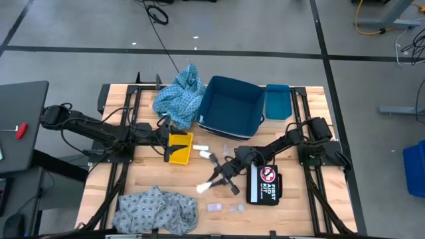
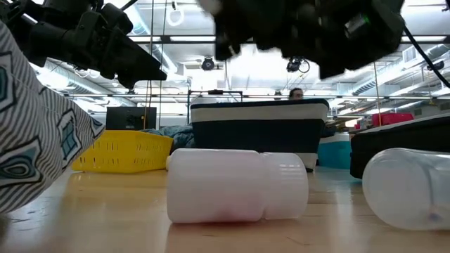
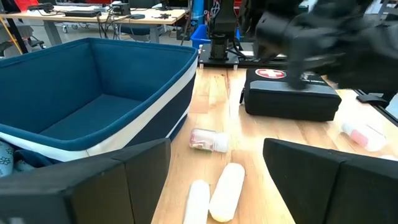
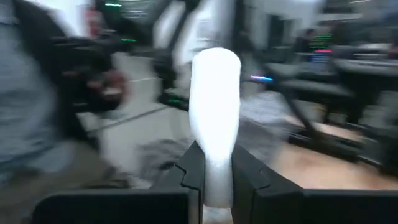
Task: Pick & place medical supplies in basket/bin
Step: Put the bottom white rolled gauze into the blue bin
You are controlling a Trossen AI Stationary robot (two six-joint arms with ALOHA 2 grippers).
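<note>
1. My right hand [image 1: 214,180] sits over the middle of the wooden tabletop [image 1: 299,206], clamped on a small white roll [image 1: 204,186]; in the right wrist view the roll [image 4: 214,118] stands up between the two dark fingers [image 4: 249,177], pinched at its lower end.
2. My left hand [image 1: 167,136] hangs over the yellow bin [image 1: 179,147], left of centre. In the left wrist view its fingers [image 3: 323,180] are spread wide with nothing between them.
3. Two more white rolls [image 1: 205,152] lie side by side on the tabletop just beside the yellow bin, between it and my right hand. The left wrist view shows them [image 3: 227,191] touching along their length, with a small clear-capped vial [image 3: 208,141] near them, close to the blue basket's wall.
4. The blue fabric basket [image 1: 255,119] stands at the far middle of the tabletop; I see nothing on the part of its floor that shows. A smaller teal bin [image 1: 277,101] sits just beside it on the right.
5. One light-blue patterned cloth [image 1: 180,98] is bunched against the basket's left side; the other cloth [image 1: 156,211] lies crumpled at the near left edge.
6. Two small bottles lie near the front edge, well apart from the basket.
7. A black first aid kit pouch [image 1: 264,182] lies flat just right of my right hand.
8. Low view: a white capped bottle [image 2: 239,186] lies on its side up close.
</note>
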